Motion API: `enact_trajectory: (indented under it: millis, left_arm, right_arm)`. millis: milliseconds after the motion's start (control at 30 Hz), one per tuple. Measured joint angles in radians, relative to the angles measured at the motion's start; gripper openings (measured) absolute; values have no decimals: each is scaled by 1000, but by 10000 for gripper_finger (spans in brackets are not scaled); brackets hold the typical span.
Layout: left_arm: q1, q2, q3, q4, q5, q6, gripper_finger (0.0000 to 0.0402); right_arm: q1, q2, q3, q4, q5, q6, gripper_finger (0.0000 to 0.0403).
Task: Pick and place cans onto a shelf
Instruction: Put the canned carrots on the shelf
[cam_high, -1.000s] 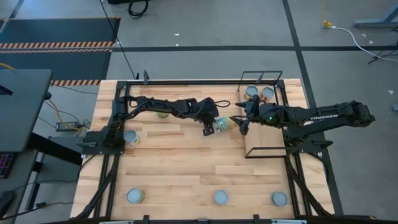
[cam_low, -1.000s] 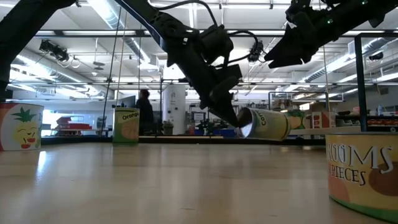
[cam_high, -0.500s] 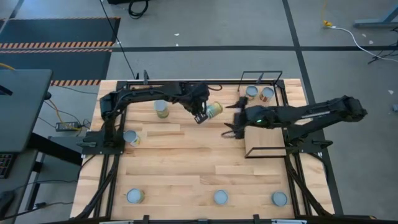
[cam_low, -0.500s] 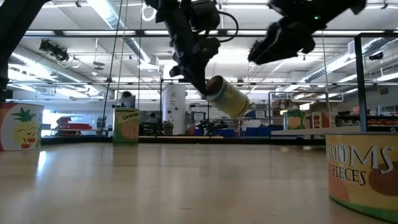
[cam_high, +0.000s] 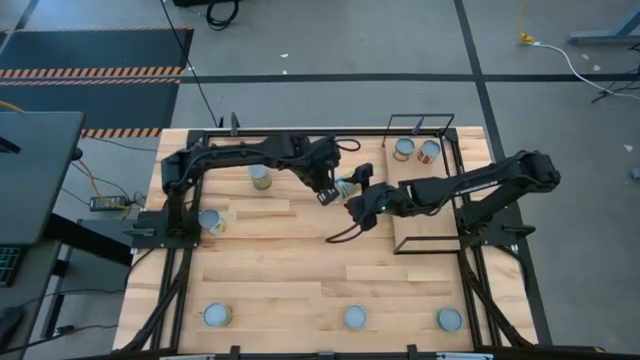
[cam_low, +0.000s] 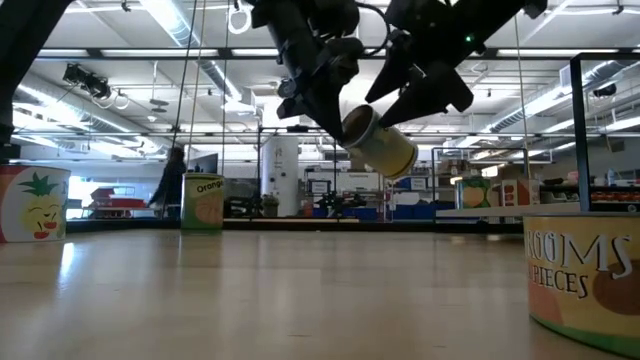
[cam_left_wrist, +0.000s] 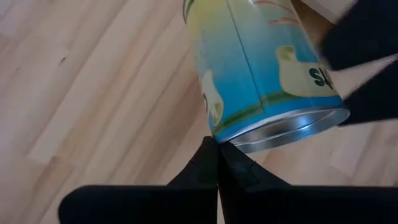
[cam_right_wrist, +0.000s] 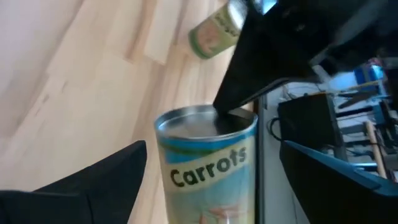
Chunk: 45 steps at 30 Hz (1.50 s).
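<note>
blue-and-yellow can (cam_left_wrist: 261, 68), silver rim

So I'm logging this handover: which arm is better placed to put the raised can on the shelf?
Right. The right gripper is open around the carrots can, and its arm reaches across the shelf. The left gripper, pinching the can's rim, comes from the table's left side.

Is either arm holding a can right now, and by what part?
The left gripper holds the carrots can by its end rim, tilted in the air. The right gripper, open, flanks its sides.
</note>
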Motion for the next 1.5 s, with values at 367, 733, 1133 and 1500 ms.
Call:
enact_trajectory:
  millis: [367,733,1133,1500]
  left_arm:
    - [-45,0,0,22,-2,0,0]
    - [-50,-3,-1,32,-8,21,2]
    - [-57,-95,1,12,6,89,147]
    - [-189,-229,-8,6,-200,181,230]
  right_arm:
    - [-22,74,-1,53,-22,-19,376]
    - [-31,73,-2,89,-63,19,309]
    - [-36,-60,-51,27,-80,101,310]
    - [-183,-614,-479,108,-137,369,310]
